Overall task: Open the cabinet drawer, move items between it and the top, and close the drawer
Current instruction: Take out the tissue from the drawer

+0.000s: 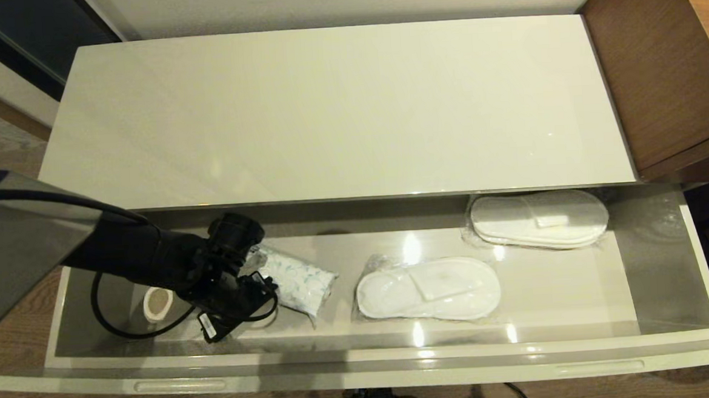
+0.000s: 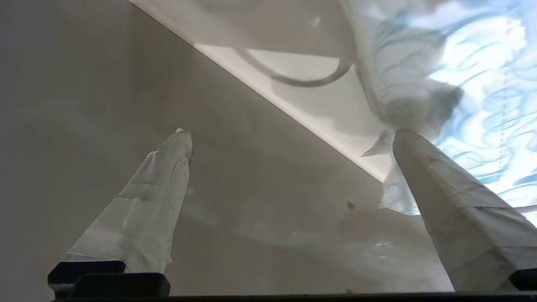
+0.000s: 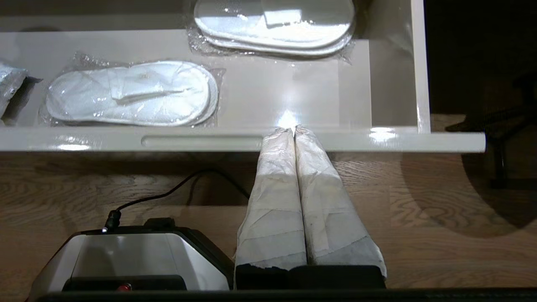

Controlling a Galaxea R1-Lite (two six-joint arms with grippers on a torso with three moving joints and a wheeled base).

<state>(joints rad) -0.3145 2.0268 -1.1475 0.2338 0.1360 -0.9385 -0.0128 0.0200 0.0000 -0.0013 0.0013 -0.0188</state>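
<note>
Drawer (image 1: pixel 363 361) pulled fully out, lower half of the head view. Tissue pack (image 1: pixel 298 281) lies on the drawer floor, left of centre, long axis slanting from upper left to lower right. Left gripper (image 1: pixel 246 277) sits down inside the drawer at the pack's left end, jaws spread wide, nothing held. In the left wrist view one taped finger (image 2: pixel 453 201) touches the crinkled wrapper, the other stands over bare floor — so the pack (image 2: pixel 474 84) is off to one side, not between the jaws. Left arm far nearer. Right gripper (image 3: pixel 293 132) parked below the drawer front, jaws closed, empty. Cabinet top (image 1: pixel 337 109) carries nothing.
</note>
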